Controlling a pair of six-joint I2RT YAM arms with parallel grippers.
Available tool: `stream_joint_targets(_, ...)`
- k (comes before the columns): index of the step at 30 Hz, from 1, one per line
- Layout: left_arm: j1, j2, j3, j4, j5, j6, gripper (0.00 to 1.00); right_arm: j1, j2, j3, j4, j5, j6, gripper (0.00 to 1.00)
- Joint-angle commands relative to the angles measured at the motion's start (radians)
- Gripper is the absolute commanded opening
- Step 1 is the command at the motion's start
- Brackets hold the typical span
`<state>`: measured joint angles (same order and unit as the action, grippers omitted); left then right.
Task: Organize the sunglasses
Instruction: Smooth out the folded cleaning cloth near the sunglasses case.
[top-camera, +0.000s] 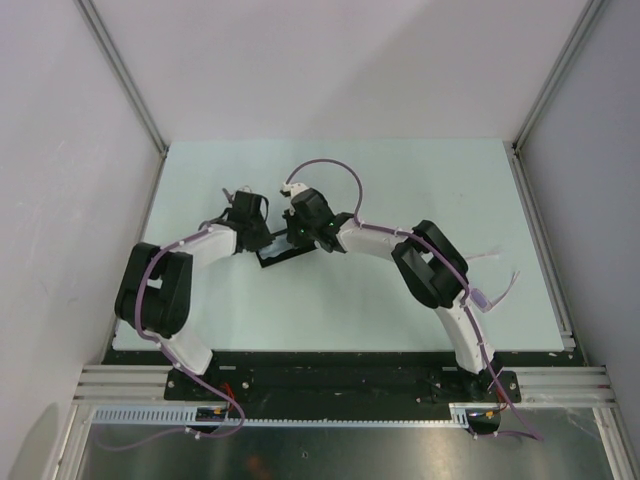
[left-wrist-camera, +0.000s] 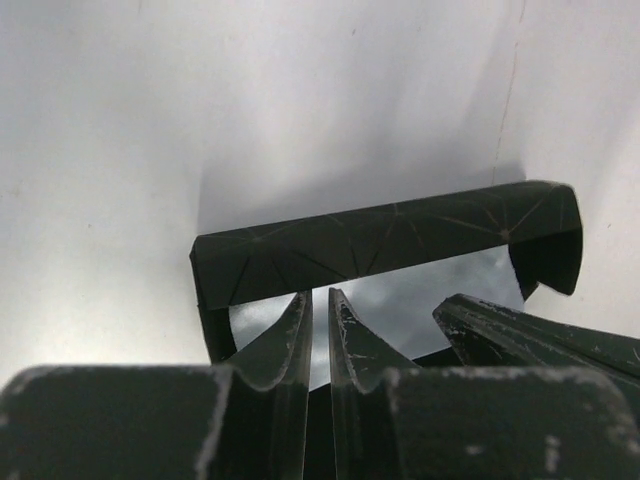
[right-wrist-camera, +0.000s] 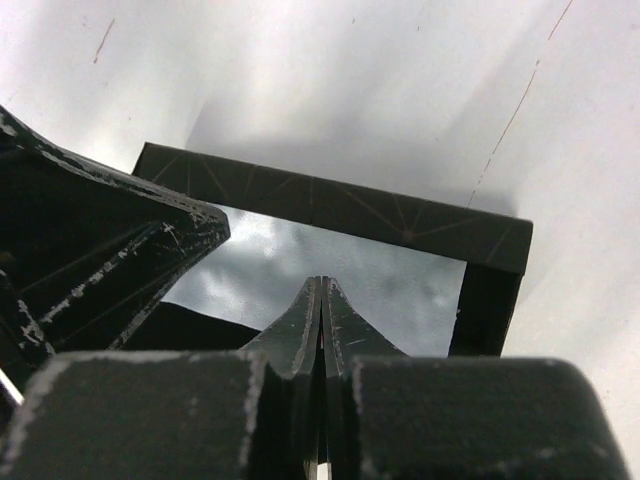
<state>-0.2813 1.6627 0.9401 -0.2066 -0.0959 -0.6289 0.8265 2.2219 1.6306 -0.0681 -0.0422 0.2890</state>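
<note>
The sunglasses are out of view in every frame. A black oblong case lies open mid-table, and both grippers dip into it. In the left wrist view its far wall stands up behind a mottled grey lining. My left gripper hangs over that lining with its jaws a thin slit apart and nothing visible between them. My right gripper is shut, tips pressed together over the same lining, with the case wall beyond. From above, the left gripper and right gripper nearly meet.
The pale green table is boxed in by white walls and metal rails on the left, right and back. Each wrist view shows one of the other arm's fingers close beside its own.
</note>
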Motion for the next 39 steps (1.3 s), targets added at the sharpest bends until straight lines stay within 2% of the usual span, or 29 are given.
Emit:
stream_joint_targets(1, -0.027, 0.025, 0.003, 0.098, -0.071, -0.035, 0.15, 0.010, 0.010, -0.002, 0.125, 0.042, -0.039, 0.00)
stream_joint_targets(11, -0.030, 0.037, -0.029, 0.122, -0.045, -0.061, 0.15, 0.026, 0.056, 0.021, 0.151, 0.054, -0.042, 0.00)
stream_joint_targets(22, -0.039, 0.043, -0.066, 0.131, -0.157, -0.107, 0.15, 0.030, 0.099, 0.009, 0.136, 0.086, -0.021, 0.00)
stream_joint_targets(39, -0.038, -0.007, -0.060, 0.055, -0.206, -0.109, 0.19, -0.044, 0.024, -0.109, 0.128, 0.153, 0.036, 0.00)
